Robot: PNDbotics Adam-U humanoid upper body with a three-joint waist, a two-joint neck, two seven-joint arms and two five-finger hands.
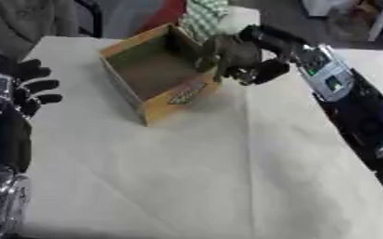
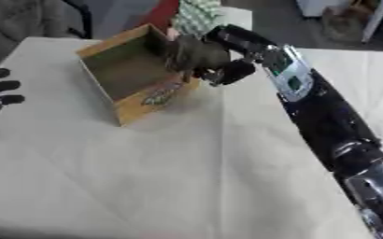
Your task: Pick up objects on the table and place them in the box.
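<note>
An open wooden box point(image 1: 172, 102) stands at the far middle of the table, tilted in the view. My right hand point(image 1: 258, 70) reaches in from the right and hangs over the box's right rim, its fingers curled round a dark grey-brown lumpy object point(image 1: 229, 55). The object sits above the rim, partly over the box's inside. My left hand point(image 1: 30, 85) hovers at the left edge of the table, fingers spread and relaxed, holding nothing.
A cream cloth point(image 1: 195, 172) covers the table, with creases running across it. My right forearm point(image 1: 350, 100) spans the right side. Past the far edge there are a checked fabric point(image 1: 204, 14) and a red shape point(image 1: 164, 14).
</note>
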